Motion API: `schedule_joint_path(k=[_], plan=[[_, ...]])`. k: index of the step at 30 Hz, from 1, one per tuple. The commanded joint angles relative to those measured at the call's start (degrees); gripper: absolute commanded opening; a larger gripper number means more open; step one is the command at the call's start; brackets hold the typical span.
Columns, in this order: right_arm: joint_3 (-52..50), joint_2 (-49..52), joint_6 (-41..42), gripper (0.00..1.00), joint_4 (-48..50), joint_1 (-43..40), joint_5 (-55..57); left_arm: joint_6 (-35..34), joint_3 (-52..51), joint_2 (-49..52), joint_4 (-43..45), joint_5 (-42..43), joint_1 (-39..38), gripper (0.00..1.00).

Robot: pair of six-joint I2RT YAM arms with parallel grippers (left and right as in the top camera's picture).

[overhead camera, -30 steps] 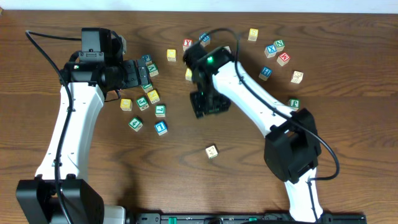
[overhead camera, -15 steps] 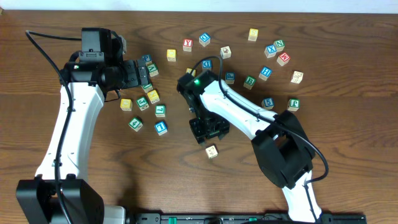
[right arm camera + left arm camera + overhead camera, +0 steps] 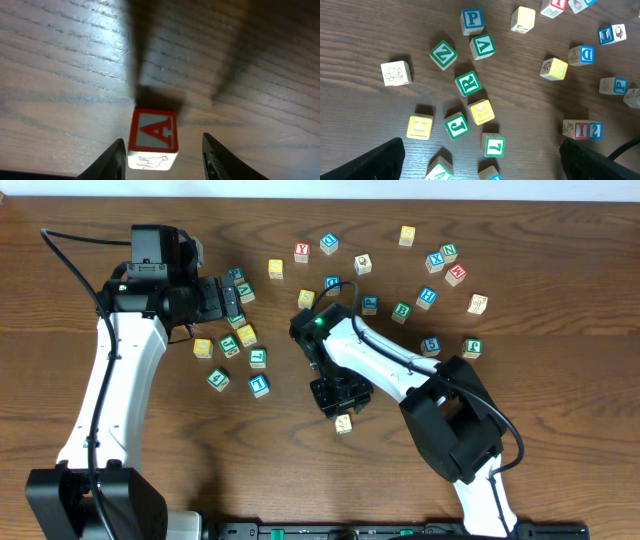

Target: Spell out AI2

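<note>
Folding back on itself, the right arm (image 3: 385,365) runs from its black shoulder at the near right up to a green-lit joint at mid-bench. From there it bends down again, so the right end effector (image 3: 341,406) points straight at the wood. Its fingers (image 3: 114,159) stand apart, one on each side of the A cube (image 3: 153,131). The left finger is just beside the cube and the right finger is clearly off it, so the end effector is open and nothing is clamped. The A cube sits flat on the bench (image 3: 560,480), animal drawing up, with the red-framed A on its far side.

The left arm (image 3: 105,390) rises from the near left corner and turns its wrist rightward. The left end effector (image 3: 230,300) is spread wide and holds nothing, well above a cluster that includes a green R cube (image 3: 468,83) and a yellow K cube (image 3: 481,111).

Bare wood lies on every side of the A cube and on toward the near edge. The blue-framed 1 cube (image 3: 259,385) is its nearest neighbour in the overhead view, well to the left. Most other cubes crowd the far half of the bench. In the left wrist view a red-framed I cube (image 3: 580,130) touches what looks like the blue-framed 2 cube (image 3: 595,131). The right arm hides both of them from overhead.
</note>
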Motion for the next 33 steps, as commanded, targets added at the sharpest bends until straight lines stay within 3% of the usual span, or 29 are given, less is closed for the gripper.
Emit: schedule_joint_path(k=[1,10,16,33], plan=[[-0.7,-0.3,0.7,0.45,0.0,1.6,-0.4,0.1,0.7,-0.3,-0.3,-0.2,0.3,0.98],[-2.8,-0.3,1.9,0.5,1.1,2.4,-0.4,0.1,0.7,-0.3,-0.3,-0.2,0.3,0.98],[-3.1,-0.3,2.3,0.38,2.2,2.4,0.1,0.1,0.7,-0.3,-0.3,-0.2,0.3,0.98],[4.5,-0.3,-0.5,0.29,3.3,0.2,2.1,0.1,0.7,-0.3,-0.3,-0.2,0.3,0.98]])
